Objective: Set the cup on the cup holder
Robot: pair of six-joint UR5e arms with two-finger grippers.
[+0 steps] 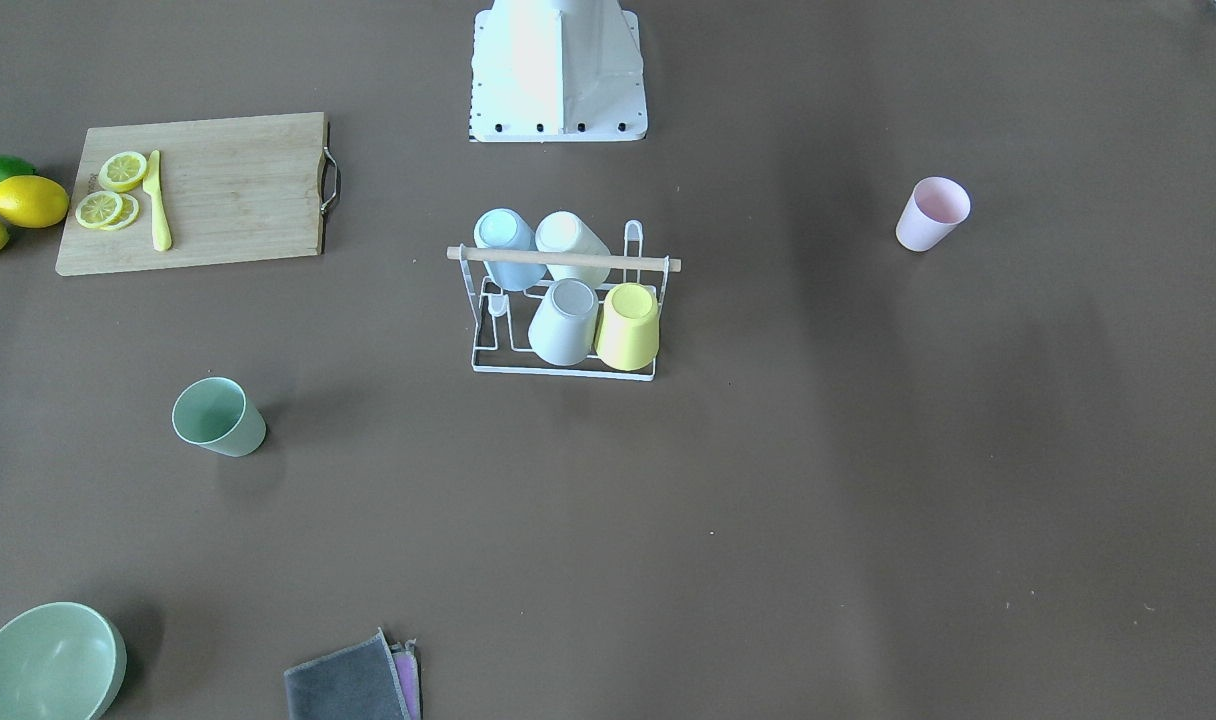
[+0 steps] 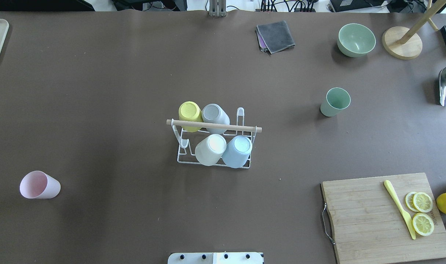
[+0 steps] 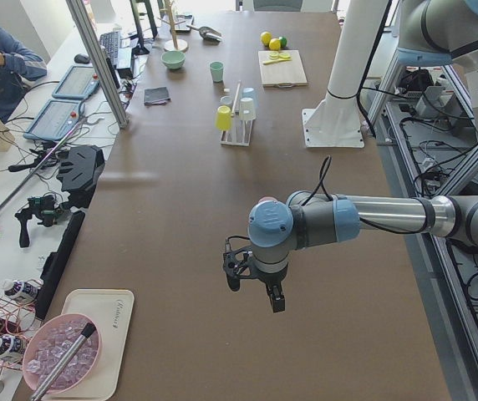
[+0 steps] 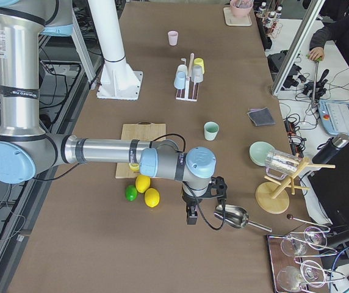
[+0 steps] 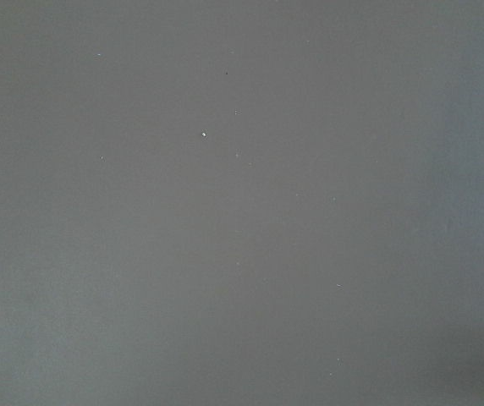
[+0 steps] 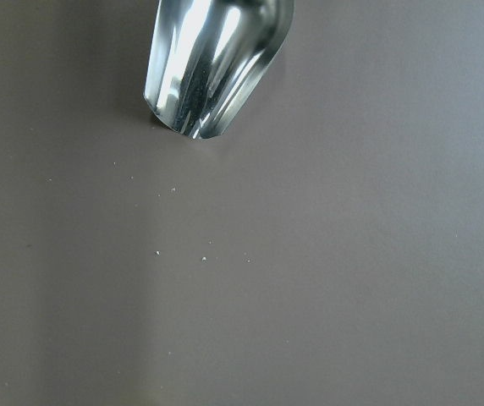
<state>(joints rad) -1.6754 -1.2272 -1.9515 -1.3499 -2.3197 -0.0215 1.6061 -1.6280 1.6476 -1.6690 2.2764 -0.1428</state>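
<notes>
Four cups (image 2: 190,112) sit on the mid-counter cup holder (image 2: 214,126); a pink cup (image 2: 39,185) and a green cup (image 2: 335,102) stand loose. Only the side views show the left fingers (image 3: 276,299) and right fingers (image 4: 191,215); both grippers are open.

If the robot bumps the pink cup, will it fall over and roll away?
It would probably tip easily: the pale pink plastic cup stands upright on its narrower bottom. It looks empty, so it is likely light. Once down, its tapered shape would probably roll in a curve.

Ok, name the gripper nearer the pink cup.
Left. The left gripper hovers at the table end with the pink cup; the right gripper is beside the metal scoop, opposite end.
</notes>
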